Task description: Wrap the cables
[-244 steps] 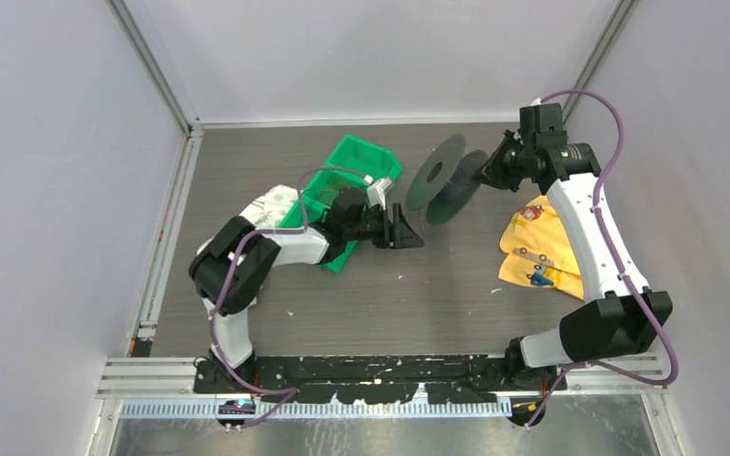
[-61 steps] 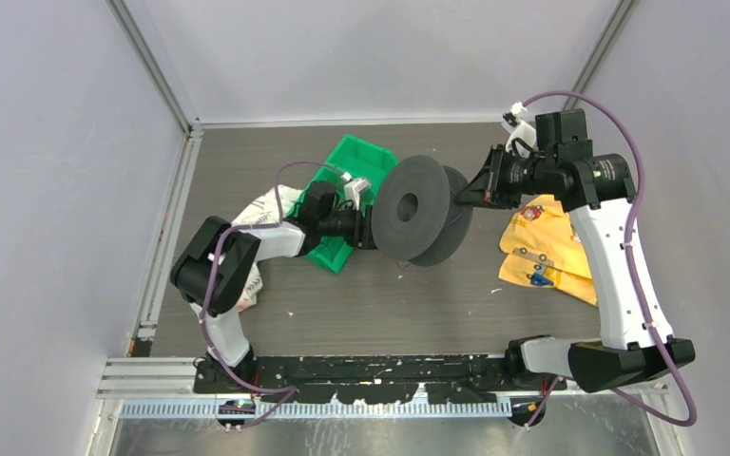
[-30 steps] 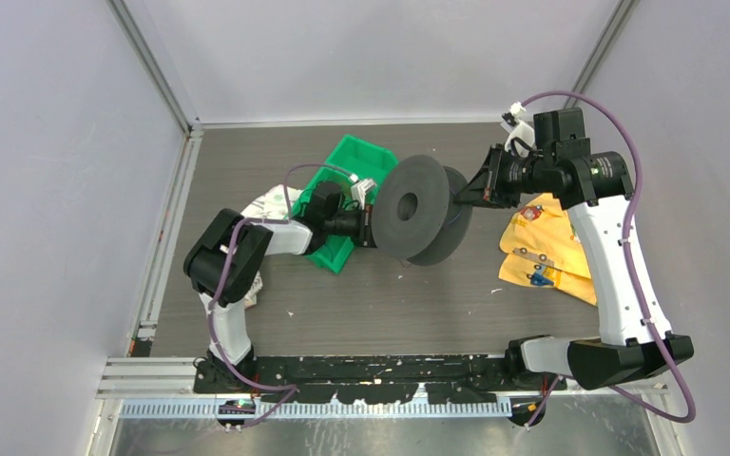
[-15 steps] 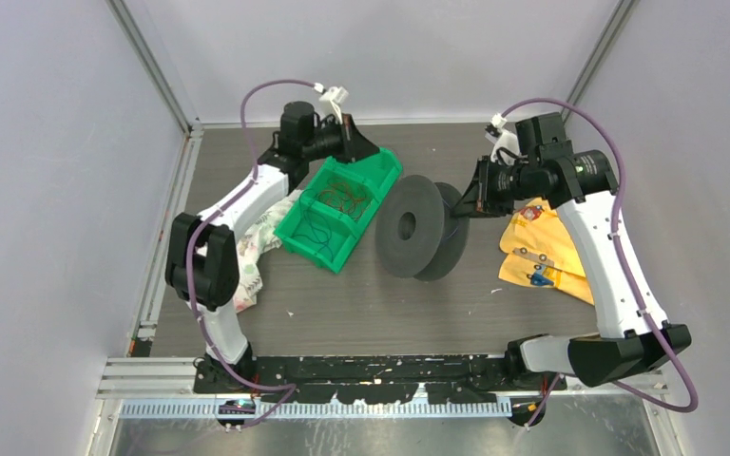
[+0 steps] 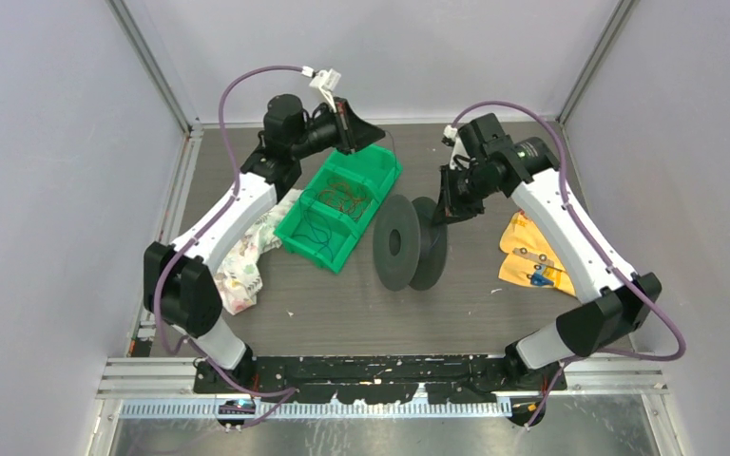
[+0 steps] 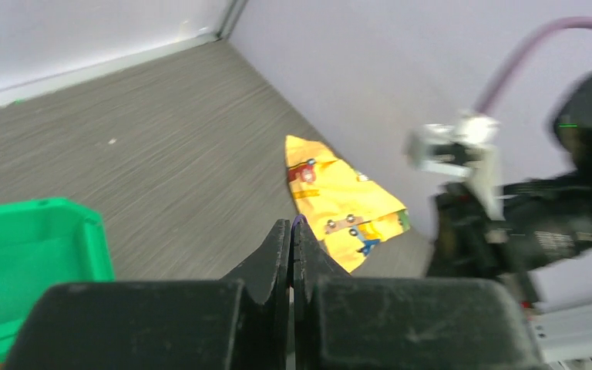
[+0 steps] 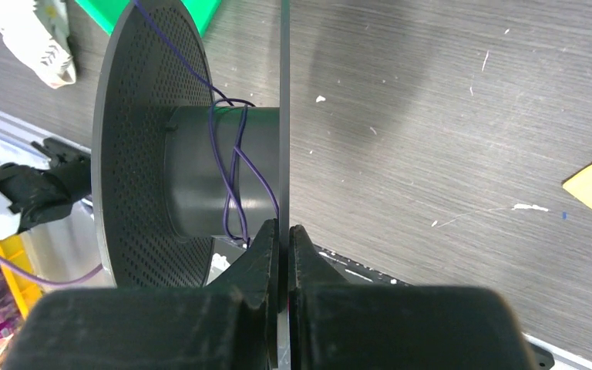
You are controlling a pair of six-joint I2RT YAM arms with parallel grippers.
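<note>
Round the spool (image 7: 193, 177), right-wrist view alone reveals cable (image 7: 232, 166).

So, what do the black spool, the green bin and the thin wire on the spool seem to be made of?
Spool: probably hard plastic, matte black; its disc has rows of tiny holes and a thin, stiff edge.
Bin: likely moulded plastic, bright green and smooth, with stiff straight walls.
Wire: a dark purple coating, likely plastic; the core does not show.

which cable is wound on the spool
The thin purple cable, looped round the spool hub; the other cables lie tangled in the green bin.
</note>
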